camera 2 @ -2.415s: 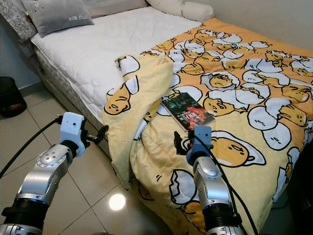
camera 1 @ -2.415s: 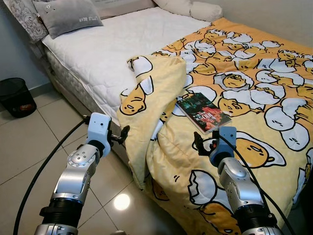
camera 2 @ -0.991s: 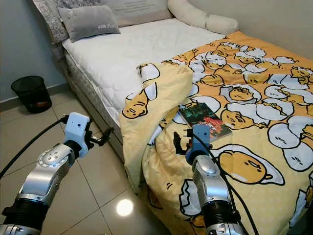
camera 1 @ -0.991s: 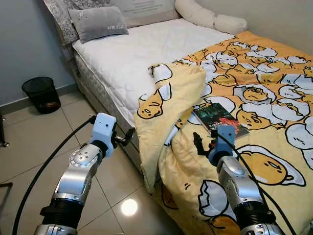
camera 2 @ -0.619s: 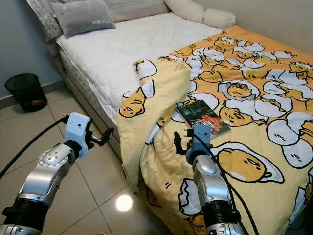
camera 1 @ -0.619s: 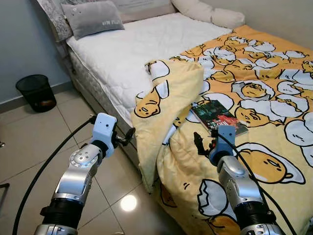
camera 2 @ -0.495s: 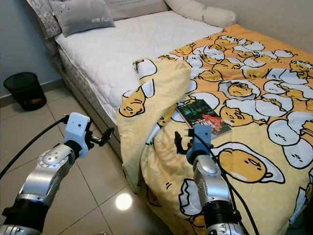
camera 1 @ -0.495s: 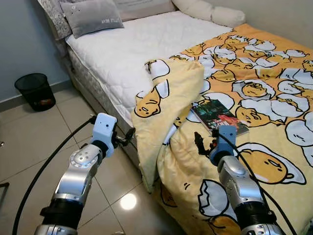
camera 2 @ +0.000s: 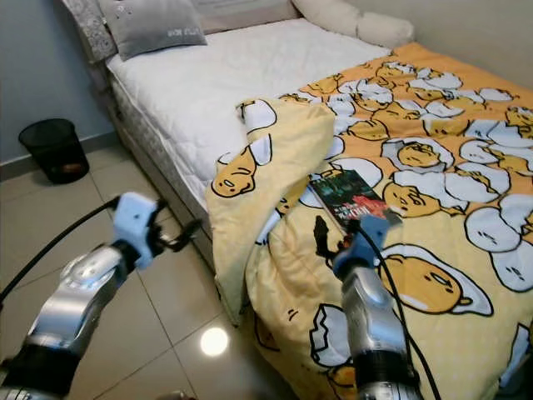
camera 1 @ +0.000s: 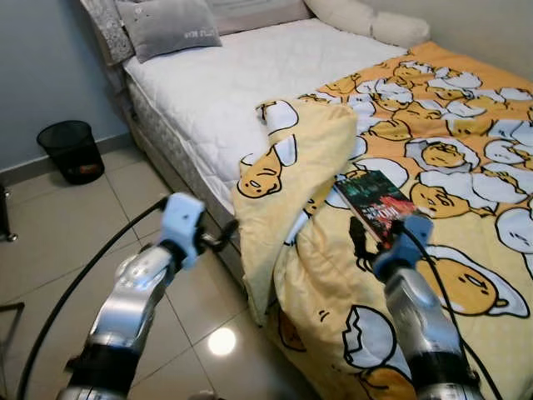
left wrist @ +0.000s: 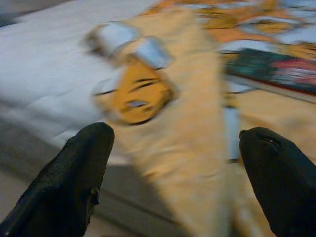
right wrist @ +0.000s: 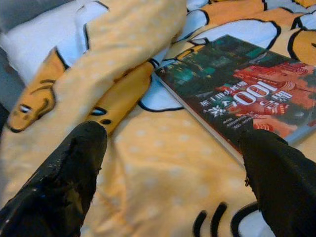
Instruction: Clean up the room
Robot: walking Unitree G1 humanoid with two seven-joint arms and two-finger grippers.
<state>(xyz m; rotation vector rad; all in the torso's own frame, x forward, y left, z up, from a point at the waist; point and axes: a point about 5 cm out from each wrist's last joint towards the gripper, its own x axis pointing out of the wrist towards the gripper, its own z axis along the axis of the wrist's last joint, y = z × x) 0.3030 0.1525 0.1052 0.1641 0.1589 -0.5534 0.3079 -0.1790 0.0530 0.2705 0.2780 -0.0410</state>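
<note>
A yellow duvet [camera 1: 450, 125] printed with egg figures covers the right half of the bed, and its corner flap [camera 1: 291, 167] is folded back and hangs over the bed's side. A dark book [camera 1: 379, 198] with white lettering over red artwork lies flat on the duvet beside the fold. My right gripper [camera 1: 358, 233] hovers open just short of the book's [right wrist: 237, 94] near edge, holding nothing. My left gripper [camera 1: 223, 239] is open over the floor, close to the hanging flap [left wrist: 163, 113] but not touching it.
The white mattress [camera 1: 208, 83] is bare on the left half, with a grey pillow [camera 1: 171, 25] and a long white bolster [camera 1: 366, 21] at the head. A black mesh bin [camera 1: 71, 150] stands on the tiled floor [camera 1: 58, 242] by the wall.
The whole picture has shifted a little as the camera moved. Both arms now look blurred, and the right gripper sits slightly nearer the book.
</note>
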